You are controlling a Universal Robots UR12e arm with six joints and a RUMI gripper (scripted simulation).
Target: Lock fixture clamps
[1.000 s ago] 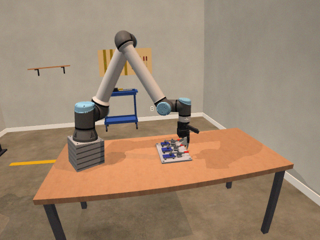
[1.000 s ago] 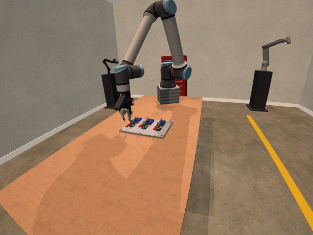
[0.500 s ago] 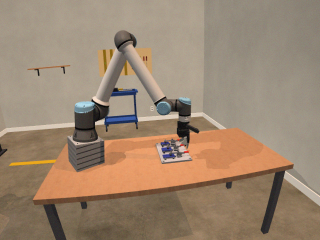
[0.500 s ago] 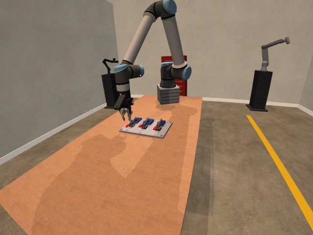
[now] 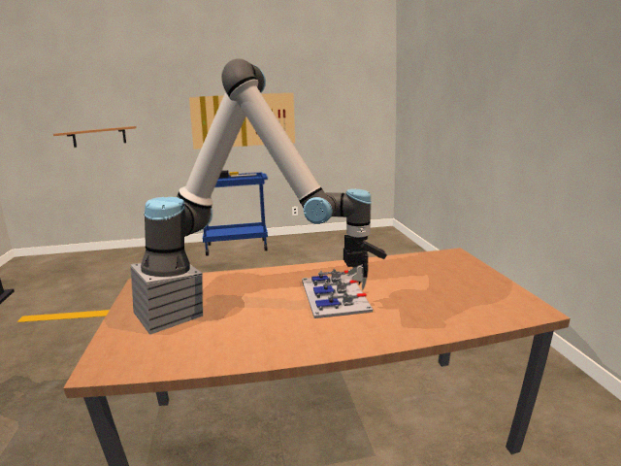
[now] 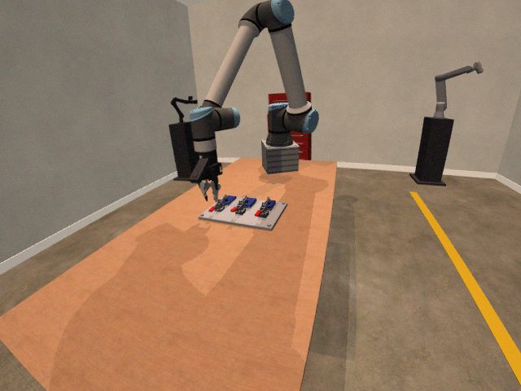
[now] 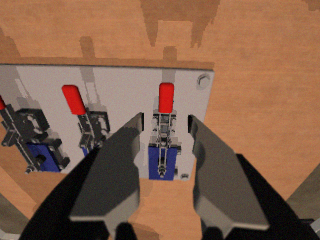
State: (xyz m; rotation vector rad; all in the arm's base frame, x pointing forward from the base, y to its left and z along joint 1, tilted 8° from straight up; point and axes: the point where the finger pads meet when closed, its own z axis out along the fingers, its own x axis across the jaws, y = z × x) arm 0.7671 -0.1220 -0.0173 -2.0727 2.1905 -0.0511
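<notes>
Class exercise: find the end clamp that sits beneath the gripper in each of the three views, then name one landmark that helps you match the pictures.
Top: end clamp, farthest on the plate, under the gripper.
Exterior: leftmost clamp, beside the gripper.
Wrist: centre, clamp framed between the fingers.
Shared landmark: the grey fixture plate.

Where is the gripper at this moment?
The gripper hangs above the end clamp at the fixture plate's corner; in the wrist view its fingers frame that clamp without touching it.
</notes>
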